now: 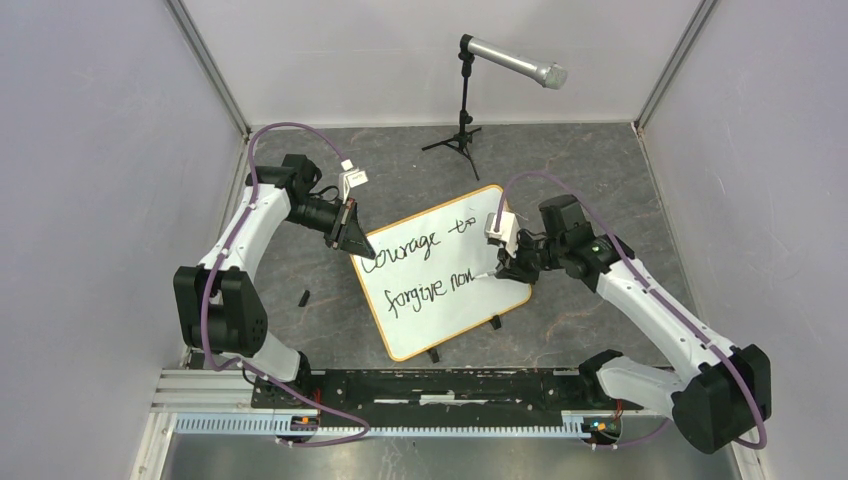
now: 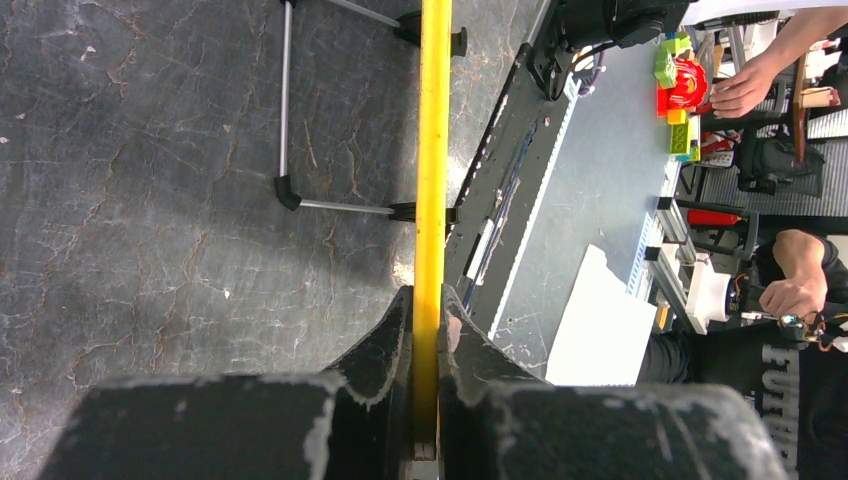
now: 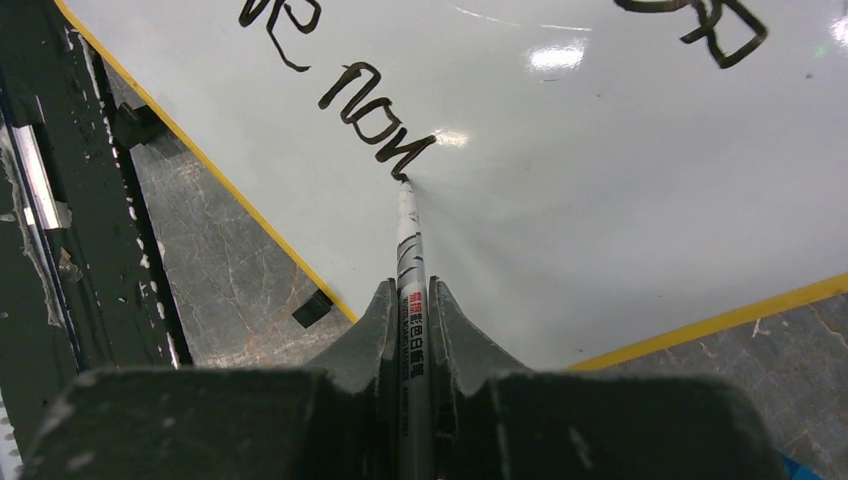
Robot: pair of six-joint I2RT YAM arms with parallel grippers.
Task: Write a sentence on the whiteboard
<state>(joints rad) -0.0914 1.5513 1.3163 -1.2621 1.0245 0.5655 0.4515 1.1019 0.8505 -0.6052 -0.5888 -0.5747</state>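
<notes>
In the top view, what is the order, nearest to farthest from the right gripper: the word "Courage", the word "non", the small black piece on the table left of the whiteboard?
1. The word "non", just left of the right gripper.
2. The word "Courage", upper line, farther left.
3. The small black piece, off the whiteboard, on its left.

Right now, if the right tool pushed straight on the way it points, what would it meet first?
The whiteboard: the marker clamped in the right tool has its tip on the board, at the end of the sentence, so nothing lies between.
</notes>
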